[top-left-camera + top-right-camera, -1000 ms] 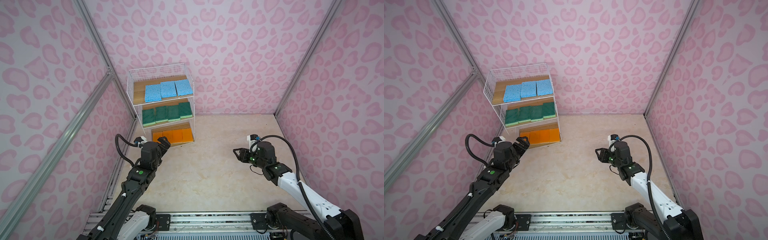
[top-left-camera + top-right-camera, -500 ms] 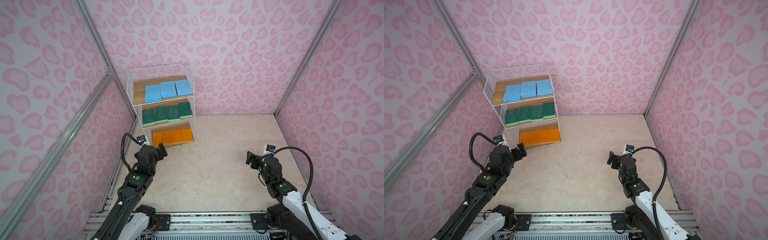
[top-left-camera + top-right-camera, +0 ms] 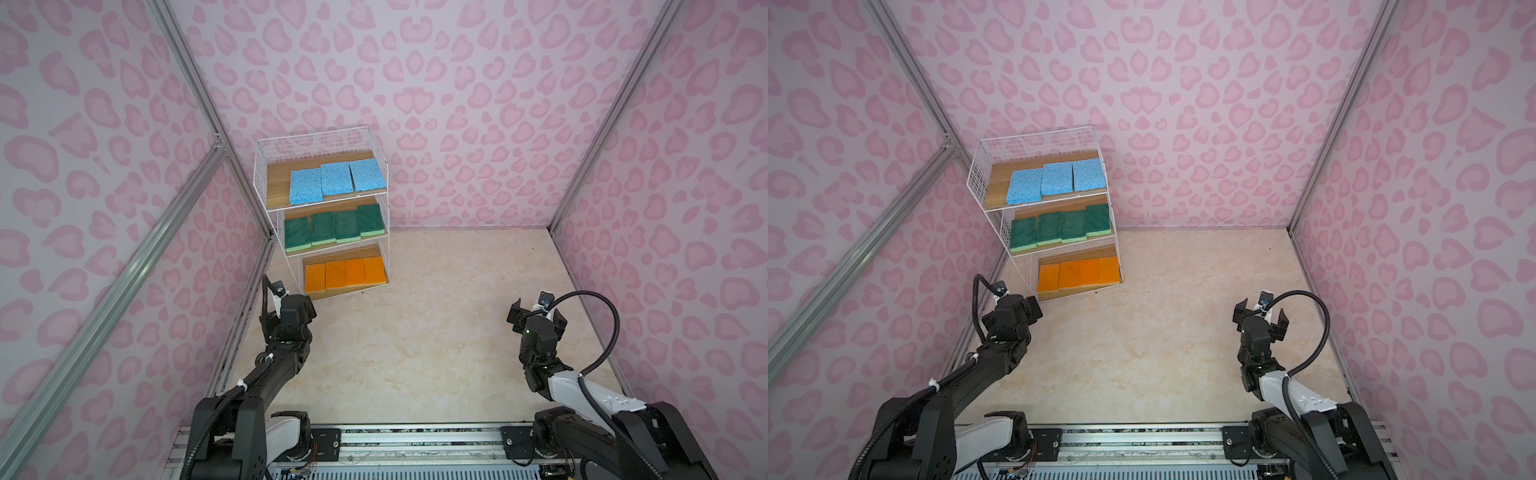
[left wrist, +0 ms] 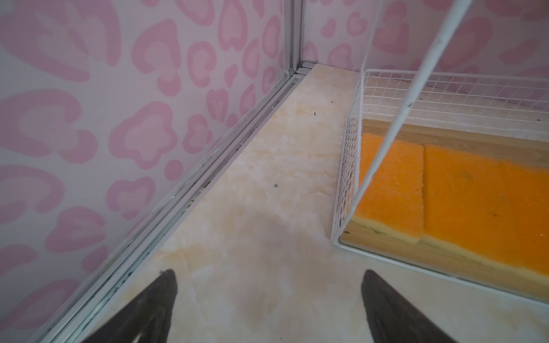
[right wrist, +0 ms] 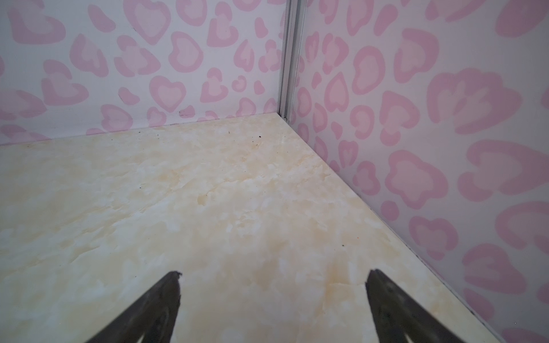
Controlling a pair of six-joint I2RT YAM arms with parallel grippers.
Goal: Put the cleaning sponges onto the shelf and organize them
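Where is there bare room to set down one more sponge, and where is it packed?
On the top board of the shelf, bare wood lies between the wire side wall and the blue sponges. The green sponges span the middle board, the orange sponges the bottom board. The tabletop right of the shelf is bare too.

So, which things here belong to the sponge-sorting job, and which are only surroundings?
Belonging to the job: the shelf; three blue sponges on its top board; four green sponges on the middle board; four orange sponges on the bottom board.
Not part of it: the tabletop; the pink patterned walls; the metal frame rails.
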